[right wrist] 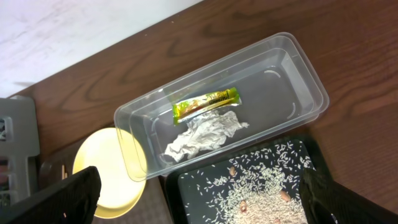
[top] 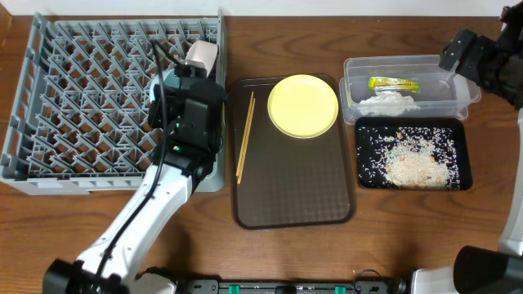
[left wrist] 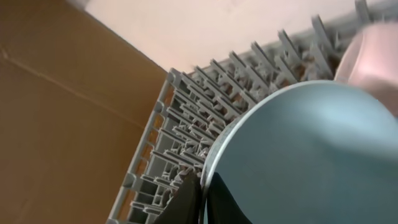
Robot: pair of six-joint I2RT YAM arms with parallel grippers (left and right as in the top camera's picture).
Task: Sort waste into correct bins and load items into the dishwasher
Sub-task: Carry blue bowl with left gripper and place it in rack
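Note:
My left gripper [left wrist: 203, 190] is shut on the rim of the light blue bowl [left wrist: 298, 155], holding it on edge over the grey dishwasher rack [top: 82, 98]. The pinkish-white bowl [top: 202, 55] stands in the rack just beyond it. The yellow plate [top: 302, 106] and the chopsticks [top: 245, 135] lie on the brown serving tray [top: 294, 192]. The clear tub [right wrist: 292, 81] holds the yellow-green wrapper [right wrist: 205, 104] and the crumpled paper [right wrist: 205, 137]. Rice scraps [right wrist: 261, 193] cover the black tray [right wrist: 193, 186]. My right gripper [right wrist: 205, 202] hangs open above the clear tub, holding nothing.
The left arm [top: 155, 204] reaches in from the table's front edge across the rack's right side. Bare wooden tabletop [top: 270, 41] shows behind the serving tray. A tan cardboard wall [left wrist: 56, 106] stands beyond the rack.

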